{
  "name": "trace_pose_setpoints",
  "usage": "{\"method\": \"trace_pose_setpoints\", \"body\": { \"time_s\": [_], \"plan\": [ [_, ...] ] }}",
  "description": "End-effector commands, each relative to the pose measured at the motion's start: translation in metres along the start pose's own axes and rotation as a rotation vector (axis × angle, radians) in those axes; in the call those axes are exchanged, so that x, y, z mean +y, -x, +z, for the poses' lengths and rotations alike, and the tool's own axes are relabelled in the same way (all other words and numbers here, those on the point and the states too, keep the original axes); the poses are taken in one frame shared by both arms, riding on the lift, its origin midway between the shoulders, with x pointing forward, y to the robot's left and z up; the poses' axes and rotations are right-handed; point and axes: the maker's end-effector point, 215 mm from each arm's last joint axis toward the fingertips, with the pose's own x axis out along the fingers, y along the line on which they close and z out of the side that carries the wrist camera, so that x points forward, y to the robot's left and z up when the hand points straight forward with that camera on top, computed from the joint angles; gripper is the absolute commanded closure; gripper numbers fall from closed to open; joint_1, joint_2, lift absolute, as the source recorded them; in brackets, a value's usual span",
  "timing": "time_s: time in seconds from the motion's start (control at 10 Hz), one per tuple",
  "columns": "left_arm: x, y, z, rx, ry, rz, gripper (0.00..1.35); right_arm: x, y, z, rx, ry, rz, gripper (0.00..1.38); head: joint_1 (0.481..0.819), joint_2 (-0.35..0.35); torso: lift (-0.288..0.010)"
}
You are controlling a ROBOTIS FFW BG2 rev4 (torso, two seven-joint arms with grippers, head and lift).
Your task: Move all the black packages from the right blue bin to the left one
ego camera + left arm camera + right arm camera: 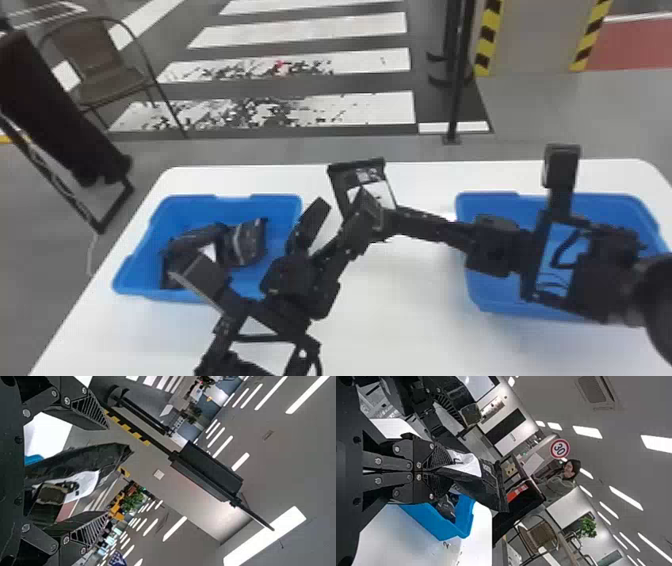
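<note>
One package (369, 175) gripped in the closed right pincer (384, 218), left pincer (281, 237) spread wide, empty, other packages (247, 242) between the left bin's (250, 198) edges

Head view down, wrist views outward

Table (390, 320) at twelve o'clock, left bin (192, 206) on it at ten, packages (247, 242) inside, right bin (492, 292) at two, another package (359, 175) in right gripper (369, 214) at twelve, chair (95, 57) behind at eleven, post (454, 75) behind at one
</note>
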Motion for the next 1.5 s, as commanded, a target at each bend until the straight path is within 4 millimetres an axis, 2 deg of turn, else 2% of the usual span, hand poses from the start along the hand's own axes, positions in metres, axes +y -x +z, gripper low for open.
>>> {"method": "trace_pose_setpoints", "body": {
  "time_s": [0.0,0.2,0.3,0.4,0.5,0.6,0.7,0.8,1.0,1.1,1.2,1.3,1.4],
  "plan": [
    [-0.001,-0.001,-0.007,0.024,-0.004,-0.003,0.31,0.012,-0.010,-0.007,0.009,-0.019,0.037,1.18,0.695,0.158,-0.154],
    [0.017,0.001,-0.001,0.025,-0.059,0.028,0.32,0.024,-0.019,-0.022,0.032,-0.046,0.071,1.18,0.695,0.173,-0.154],
    [0.023,0.003,0.003,0.017,-0.065,0.040,0.49,0.025,-0.020,-0.025,0.036,-0.052,0.074,1.18,0.695,0.198,-0.154],
    [0.026,0.005,0.008,0.007,-0.077,0.049,0.79,0.025,-0.020,-0.024,0.032,-0.055,0.075,1.18,0.695,0.206,-0.154],
    [0.025,0.005,0.012,-0.007,-0.083,0.048,0.92,0.024,-0.020,-0.021,0.026,-0.049,0.076,1.18,0.695,0.221,-0.154],
    [0.027,0.005,0.023,-0.044,-0.113,0.054,1.12,0.023,-0.019,-0.019,0.014,-0.054,0.075,1.18,0.695,0.228,-0.154],
    [0.029,0.006,0.023,-0.044,-0.110,0.059,1.21,0.018,-0.018,-0.018,0.006,-0.061,0.070,1.18,0.695,0.232,-0.154],
    [0.028,0.005,0.023,-0.044,-0.107,0.057,1.21,0.011,-0.018,-0.013,-0.023,-0.075,0.065,1.17,0.695,0.236,-0.154],
    [0.028,0.005,0.024,-0.043,-0.116,0.053,1.21,-0.003,-0.017,0.007,-0.101,-0.076,0.050,1.03,0.695,0.229,-0.154],
    [0.037,0.005,0.031,-0.055,-0.138,0.069,1.21,-0.008,-0.016,0.009,-0.113,-0.081,0.042,0.76,0.695,0.220,-0.154],
    [0.069,0.006,0.047,-0.080,-0.223,0.124,1.21,-0.017,-0.008,0.011,-0.133,-0.089,0.021,0.28,0.695,0.216,-0.154],
    [0.121,0.015,0.064,-0.109,-0.331,0.220,1.21,-0.029,0.005,0.015,-0.163,-0.099,-0.010,0.05,0.695,0.226,-0.154],
    [0.174,0.030,0.092,-0.125,-0.477,0.330,1.21,-0.037,0.018,0.018,-0.186,-0.104,-0.034,0.12,0.695,0.239,-0.154]
  ]
}}
